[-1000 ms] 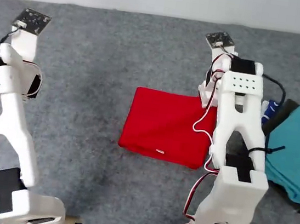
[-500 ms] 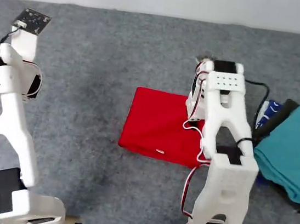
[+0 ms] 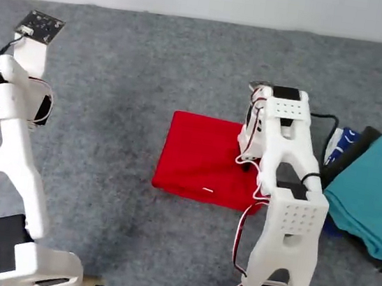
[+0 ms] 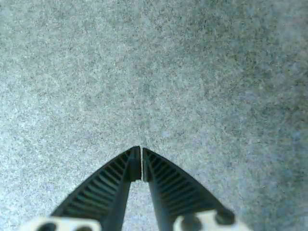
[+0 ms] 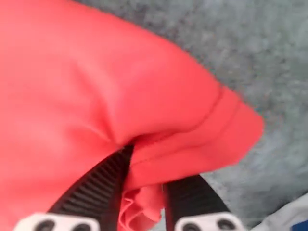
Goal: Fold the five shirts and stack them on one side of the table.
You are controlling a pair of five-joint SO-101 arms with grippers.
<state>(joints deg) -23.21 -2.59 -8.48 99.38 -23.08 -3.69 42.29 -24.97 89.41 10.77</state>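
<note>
Right arm (image 3: 286, 198) swung inward; its fingers (image 5: 94, 192) pinch the red shirt (image 3: 199, 158) edge.

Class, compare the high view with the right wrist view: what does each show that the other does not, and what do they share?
High view: the left arm, the right arm and a teal shirt beside the right arm. Right wrist view: the right hand shut on a fold of the red shirt. Both: the red shirt on the grey table.
</note>
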